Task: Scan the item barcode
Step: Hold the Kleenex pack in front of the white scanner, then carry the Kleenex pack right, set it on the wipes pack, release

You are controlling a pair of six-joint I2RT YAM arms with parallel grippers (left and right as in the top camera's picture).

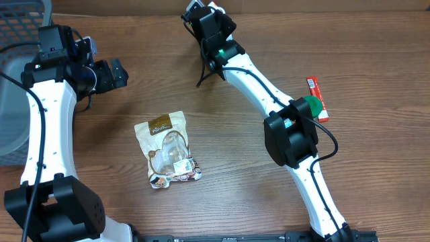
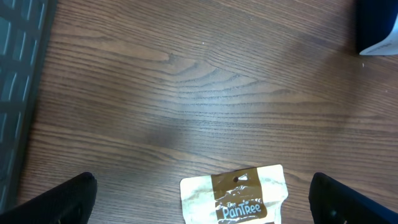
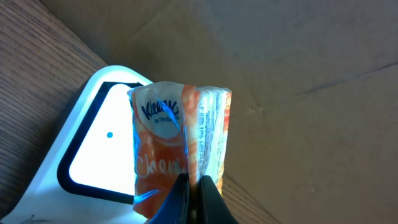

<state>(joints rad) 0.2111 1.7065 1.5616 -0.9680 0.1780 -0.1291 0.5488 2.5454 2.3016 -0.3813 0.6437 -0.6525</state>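
The table (image 1: 222, 141) is showing brown wood grain with darker streaks. The pouch (image 1: 168, 144) near its middle is wearing cream with a brown band carrying white lettering. The tissue pack (image 3: 168, 149) is showing orange and white, with blue lettering. The scanner (image 3: 93, 155) is glowing white inside a black border, its shell white. A snack bar (image 1: 317, 98) near the right edge is showing red. The basket (image 1: 17, 40) at the left edge is looking grey. The left arm (image 1: 47, 128) and right arm (image 1: 255, 81) are showing white shells with black joints.
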